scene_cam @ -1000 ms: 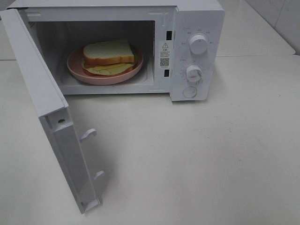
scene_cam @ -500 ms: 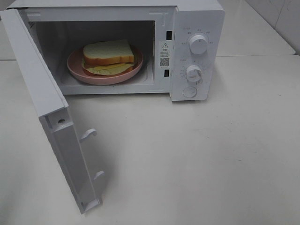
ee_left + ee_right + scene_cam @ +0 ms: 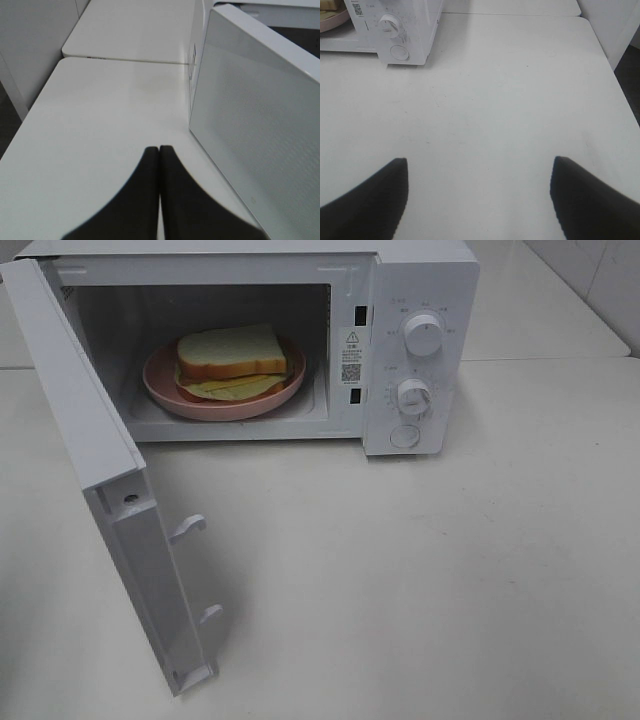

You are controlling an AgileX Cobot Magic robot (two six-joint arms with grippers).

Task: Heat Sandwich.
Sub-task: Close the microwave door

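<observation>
The sandwich (image 3: 233, 352), white bread with a tan crust and pale yellow filling, lies on a round pink plate (image 3: 160, 380) inside the white microwave (image 3: 420, 300). The microwave door (image 3: 90, 430) hangs wide open toward the front left. Neither arm shows in the exterior high view. My left gripper (image 3: 159, 148) is shut with nothing between its fingers, hovering over the table beside the outer face of the door (image 3: 260, 115). My right gripper (image 3: 480, 165) stands open and empty above bare table, in front of and to the right of the microwave's control panel (image 3: 395, 30).
Two knobs (image 3: 424, 333) and a round button (image 3: 404, 436) sit on the microwave's right panel. The white table (image 3: 420, 580) extends in front and to the right. Its edges and a darker floor show in both wrist views.
Nothing has moved in the exterior high view; the sandwich, plate and door stay as they were.
</observation>
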